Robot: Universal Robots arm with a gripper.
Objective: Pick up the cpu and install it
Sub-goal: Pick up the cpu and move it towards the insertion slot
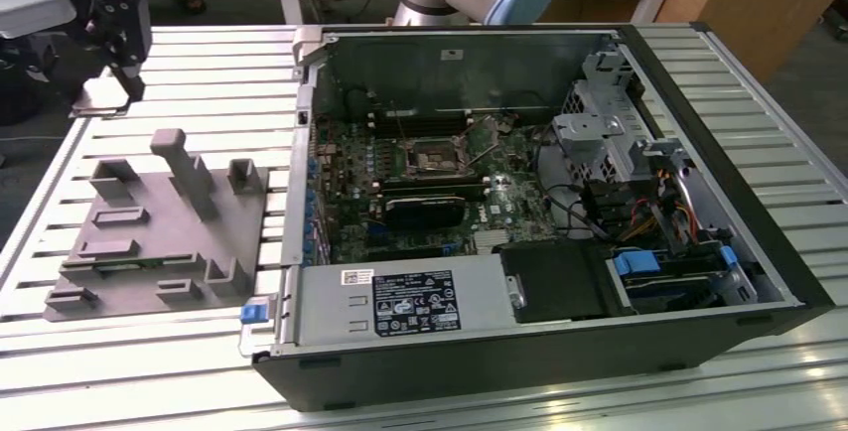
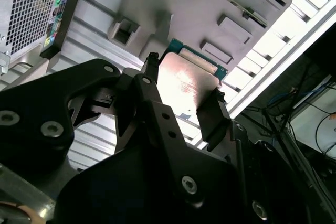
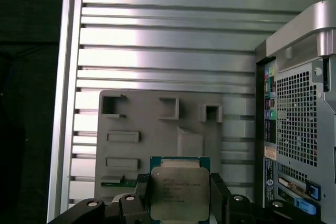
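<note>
- cpu [image 3: 179,195] is clamped by two opposite edges in the pincer [image 3: 179,182], with its metal plate towards the first wrist camera; an edge grip likely keeps the fingers [image 3: 218,195] off its contact side.
- It hangs above the slatted worktop [image 3: 157,35] near the far end of the grey holder tray [image 3: 157,129], at the exterior view's far left and well apart from the motherboard socket [image 1: 435,158].
- The open computer case [image 1: 742,242] lies on its side, so the socket faces up, which suits a level, downward placement.

Silver-grey cpu [image 3: 180,192] edged teal, black pincer [image 2: 181,95], grey holder tray [image 3: 136,124], ribbed silver table [image 3: 168,40].
</note>
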